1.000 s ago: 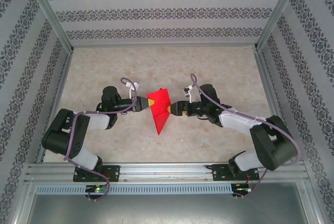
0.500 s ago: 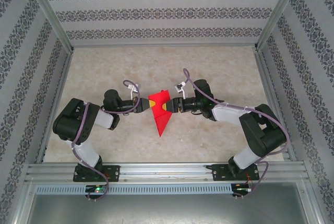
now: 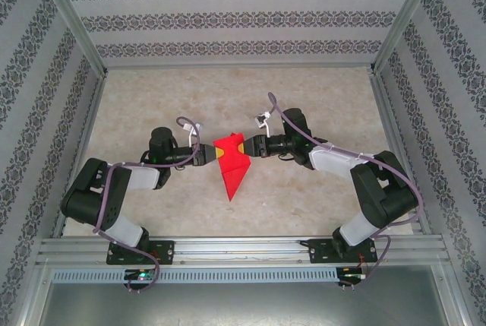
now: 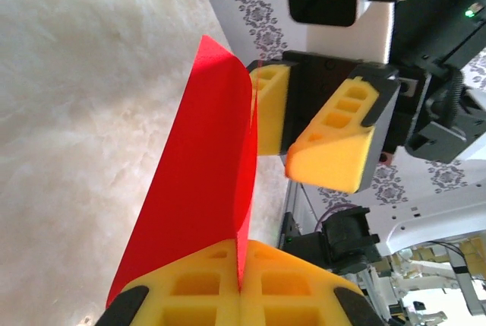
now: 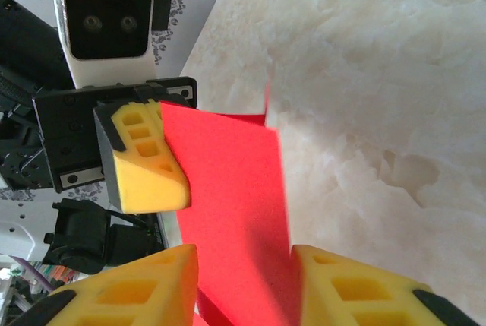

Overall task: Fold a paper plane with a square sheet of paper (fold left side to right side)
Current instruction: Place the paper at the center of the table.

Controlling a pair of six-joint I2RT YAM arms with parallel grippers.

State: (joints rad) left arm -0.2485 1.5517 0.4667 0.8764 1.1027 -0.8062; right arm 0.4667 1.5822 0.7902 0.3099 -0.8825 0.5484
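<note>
While the folded red paper (image 3: pixel 231 168) hangs over the middle of the table (image 3: pixel 152 106) in the top view, the left gripper (image 3: pixel 213 155) meets its wide end from the left. The right gripper (image 3: pixel 245 146) meets it from the right. The paper's narrow point aims toward the arm bases.

In the left wrist view, the left gripper (image 4: pixel 239 265) has its yellow fingers pressed together on an edge of the paper (image 4: pixel 197 181), which rises upright beyond them. The right gripper (image 4: pixel 288 160) stands at the paper's far edge with its fingers apart.

In the right wrist view, the right gripper (image 5: pixel 243 265) has its fingers partly open. The paper (image 5: pixel 228 181) runs between them, but I cannot tell whether either finger touches it. The left gripper (image 5: pixel 156 155) clamps the paper's far corner.
</note>
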